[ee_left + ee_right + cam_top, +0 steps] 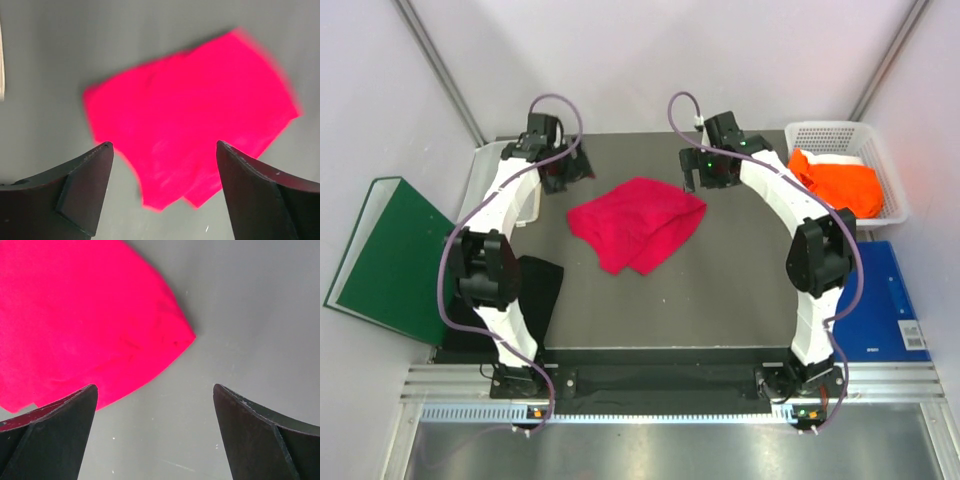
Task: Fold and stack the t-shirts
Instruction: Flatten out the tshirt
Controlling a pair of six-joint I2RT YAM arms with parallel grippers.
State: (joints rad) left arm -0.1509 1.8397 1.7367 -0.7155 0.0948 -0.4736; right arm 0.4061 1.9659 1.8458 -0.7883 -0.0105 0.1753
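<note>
Top view: the crimson-pink t-shirt (638,225) lies crumpled at the middle of the table (720,300). The orange t-shirt (838,182) fills the far-right corner basket (880,150), and the black t-shirt (535,290) lies at the left edge.
Left wrist: the left gripper (164,145) is spread wide and empty above the pink cloth.
Right wrist: the right gripper (154,387) is likewise spread and empty, beside the shirt's corner.

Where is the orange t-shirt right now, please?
In the top view, the orange t-shirt lies in the white basket at the far right, beyond the blue board and right of the right pincer.
</note>
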